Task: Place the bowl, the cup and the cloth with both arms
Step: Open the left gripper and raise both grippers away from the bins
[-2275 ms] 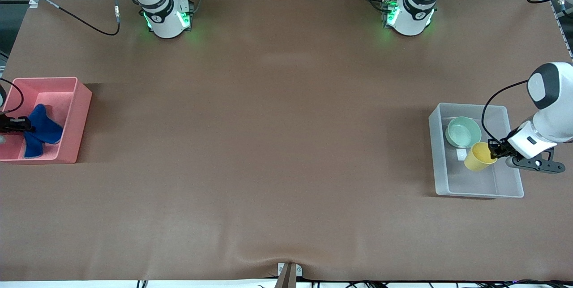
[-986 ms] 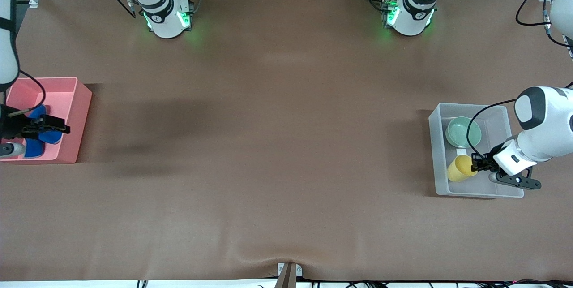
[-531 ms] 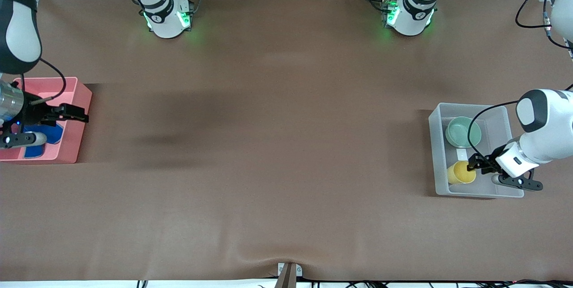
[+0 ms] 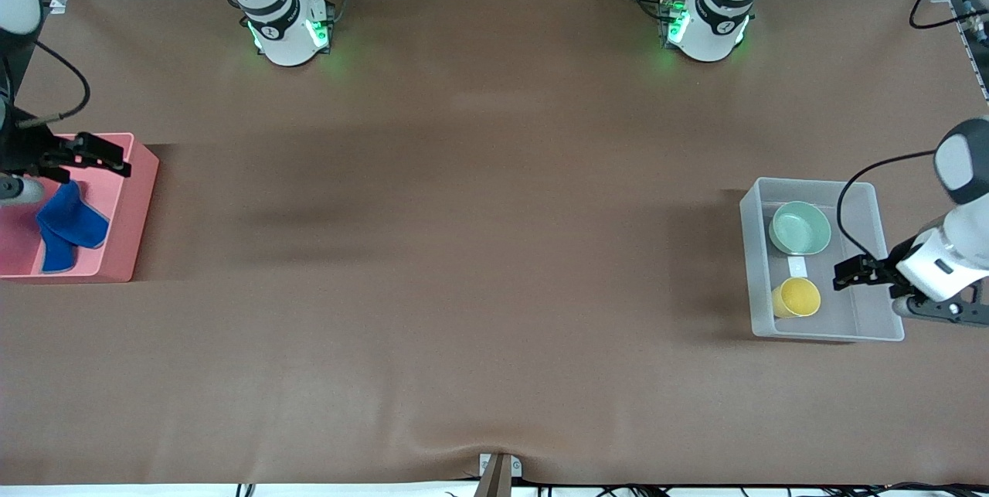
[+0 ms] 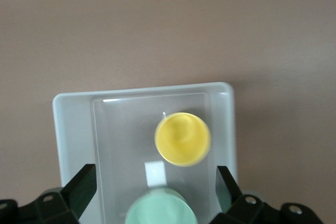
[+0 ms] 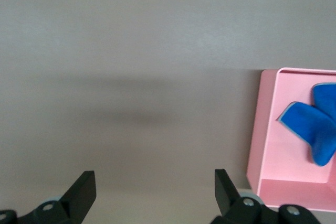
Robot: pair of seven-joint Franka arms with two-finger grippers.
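Note:
The yellow cup [image 4: 796, 297] [image 5: 182, 139] stands upright in the clear bin [image 4: 875, 323], nearer to the front camera than the mint bowl [image 4: 800, 228] [image 5: 161, 209] in the same bin. My left gripper [image 4: 847, 272] [image 5: 156, 190] hangs open above the bin beside the cup, holding nothing. The blue cloth [image 4: 68, 225] [image 6: 314, 128] lies crumpled in the pink bin [image 4: 131, 219] [image 6: 268, 145]. Above that bin's edge toward the robots' bases, my right gripper [image 4: 108, 157] [image 6: 155, 192] is open and empty.
A small white label [image 5: 155, 173] lies on the clear bin's floor between cup and bowl. Brown table cover [image 4: 463, 250] stretches between the two bins, which sit at the two ends of the table. A bracket [image 4: 498, 470] sticks up at the front edge.
My left gripper opened, let go of the cup in the clear bin, and drew back from it. My right gripper rose and moved away from the cloth.

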